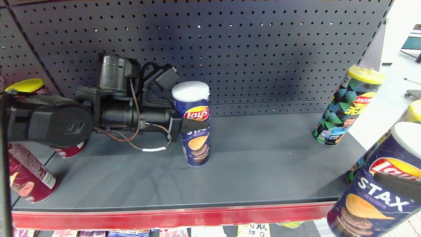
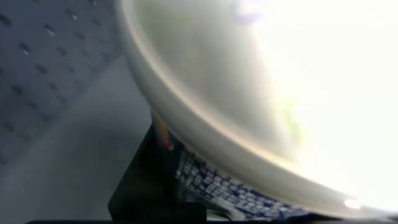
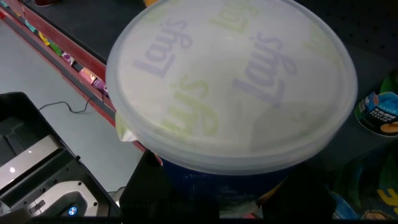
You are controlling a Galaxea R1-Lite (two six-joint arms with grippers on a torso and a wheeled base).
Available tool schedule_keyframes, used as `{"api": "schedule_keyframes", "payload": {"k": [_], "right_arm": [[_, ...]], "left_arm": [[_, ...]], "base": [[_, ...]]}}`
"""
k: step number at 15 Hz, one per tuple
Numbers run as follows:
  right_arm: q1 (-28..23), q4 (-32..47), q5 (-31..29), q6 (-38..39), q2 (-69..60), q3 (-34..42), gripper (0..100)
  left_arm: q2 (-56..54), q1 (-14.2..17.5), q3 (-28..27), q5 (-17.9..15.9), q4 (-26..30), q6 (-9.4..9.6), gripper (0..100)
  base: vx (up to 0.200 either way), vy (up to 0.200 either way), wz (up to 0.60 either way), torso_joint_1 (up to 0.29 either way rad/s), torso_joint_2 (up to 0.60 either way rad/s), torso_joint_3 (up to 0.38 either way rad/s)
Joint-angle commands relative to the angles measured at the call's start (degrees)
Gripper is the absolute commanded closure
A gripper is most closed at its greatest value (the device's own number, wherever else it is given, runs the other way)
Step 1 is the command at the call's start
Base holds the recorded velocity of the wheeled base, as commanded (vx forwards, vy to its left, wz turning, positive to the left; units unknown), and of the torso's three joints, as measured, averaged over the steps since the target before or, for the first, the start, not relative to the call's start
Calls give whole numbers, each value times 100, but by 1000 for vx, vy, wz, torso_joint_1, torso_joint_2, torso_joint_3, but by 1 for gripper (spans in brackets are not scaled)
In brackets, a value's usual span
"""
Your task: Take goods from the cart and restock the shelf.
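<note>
A blue chip can (image 1: pixel 192 125) with a white lid stands upright in the middle of the grey shelf (image 1: pixel 263 171). My left gripper (image 1: pixel 194 126) reaches in from the left and is shut around the can's middle. The left wrist view looks down on this can's lid (image 2: pixel 249 93), with one black finger (image 2: pixel 149 180) against its side. At the front right, off the shelf's corner, my right gripper (image 1: pixel 396 186) is shut on a second blue chip can (image 1: pixel 371 191). That can's white lid (image 3: pixel 230 81) faces the right wrist camera.
A teal can with a yellow lid (image 1: pixel 348 105) stands at the shelf's right end, another yellow-lidded can (image 1: pixel 415 112) nearer the front. Red cans (image 1: pixel 29 177) sit at the left end. A pegboard wall (image 1: pixel 230 49) backs the shelf; a red lip (image 1: pixel 164 217) edges its front.
</note>
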Motion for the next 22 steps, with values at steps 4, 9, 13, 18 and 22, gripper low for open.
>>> {"api": "schedule_keyframes", "payload": {"k": [4,9,13,18,22], "right_arm": [[14,8,10,-2,13,-59,100],[41,8,116,-11,92,-243,100],[41,17,125,-2,92,-278,100],[41,17,116,-11,110,-270,100],[58,17,142,-11,83,-322,100]], "left_arm": [[-711,264,809,-717,-46,423,100],[-676,256,1231,-1165,-28,1205,100],[-825,220,1477,-1402,16,1319,100],[-1080,203,1468,-1534,429,1319,100],[-1071,212,1485,-1736,429,1310,100]], "base": [[0,0,0,0,0,0],[0,0,0,0,0,0],[0,0,0,0,0,0],[0,0,0,0,0,0],[0,0,0,0,0,0]]}}
